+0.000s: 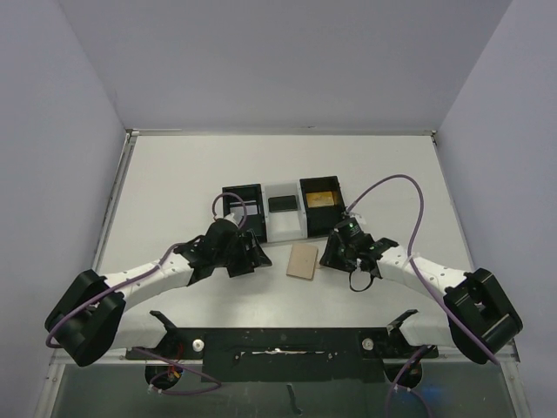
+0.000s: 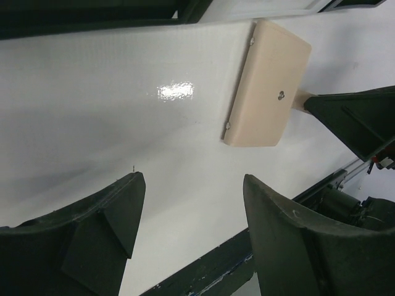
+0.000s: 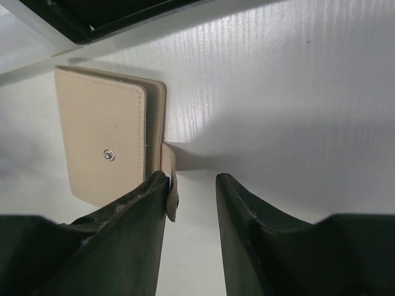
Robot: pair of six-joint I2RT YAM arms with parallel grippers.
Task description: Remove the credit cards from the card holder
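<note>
Glossy white table (image 2: 111,117) w/ a glare spot. Closed tan card holder (image 2: 266,86) lies flat, snap dot facing up, nearer the trays that run along the top. Left gripper (image 2: 191,185) in foreground: two dark fingers (image 2: 126,206) wide apart, nothing btwn them. Right gripper (image 2: 318,110) tip meets holder's side tab.

The top camera hangs high above the 6 o'clock edge of the counter (image 1: 174,183). It looks down and forward and takes in the whole surface from afar. Each wrist camera rides low and close to the counter, aimed along its own jaws. The left one looks past the left gripper (image 2: 192,180) to the holder (image 2: 268,80) at 1 o'clock. The right one looks past the right gripper (image 3: 191,179) and finds the holder at 10 o'clock, very near. All three views share the holder and the counter around it.
</note>
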